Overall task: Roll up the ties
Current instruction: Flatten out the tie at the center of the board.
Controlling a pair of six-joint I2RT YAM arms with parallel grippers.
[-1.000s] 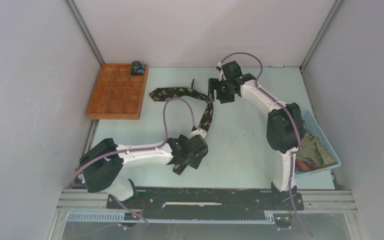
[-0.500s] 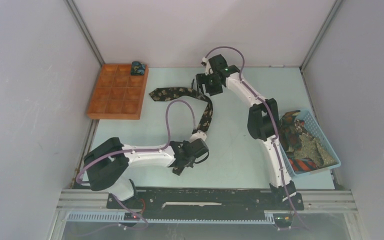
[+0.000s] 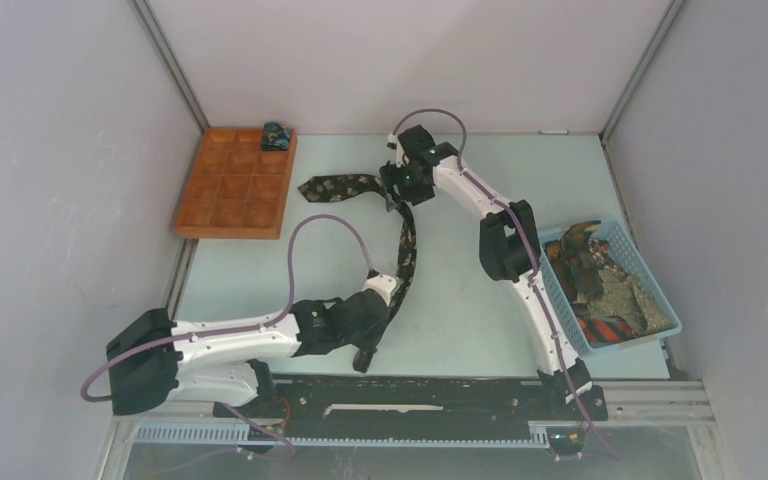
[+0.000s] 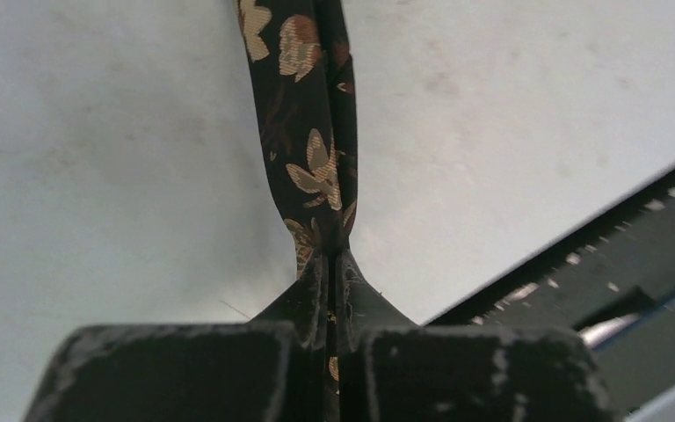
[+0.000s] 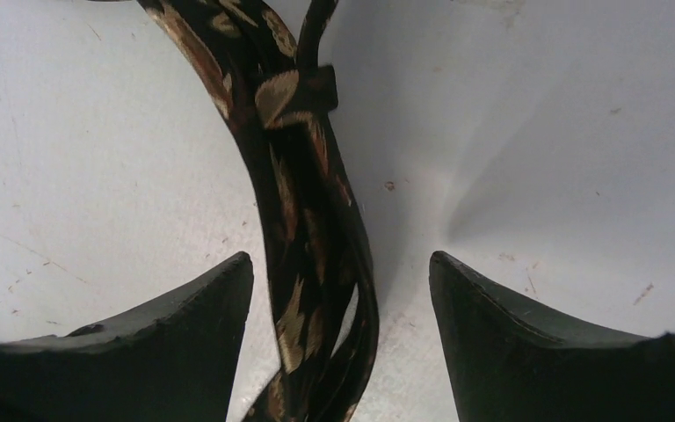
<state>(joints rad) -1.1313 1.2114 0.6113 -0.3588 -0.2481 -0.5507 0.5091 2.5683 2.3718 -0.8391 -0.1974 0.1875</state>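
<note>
A black tie with tan leaves (image 3: 406, 240) lies stretched on the table, its wide end (image 3: 325, 187) pointing at the tray. My left gripper (image 3: 385, 300) is shut on the tie's narrow part near the front edge. In the left wrist view the fabric (image 4: 303, 114) runs straight out from the closed left gripper (image 4: 330, 255). My right gripper (image 3: 397, 186) hovers open over the tie's bend. In the right wrist view the right gripper (image 5: 341, 264) straddles the folded tie (image 5: 303, 220) without touching it. A rolled tie (image 3: 277, 135) sits in the tray's far right corner compartment.
The orange compartment tray (image 3: 230, 185) stands at the far left. A blue mesh basket (image 3: 615, 238) at the right holds several loose ties (image 3: 600, 285). The black front rail (image 4: 598, 255) runs close to my left gripper.
My left gripper closed on the tie and drew back toward the front, pulling the tie straighter. The right arm swung left and came down over the tie's bend.
</note>
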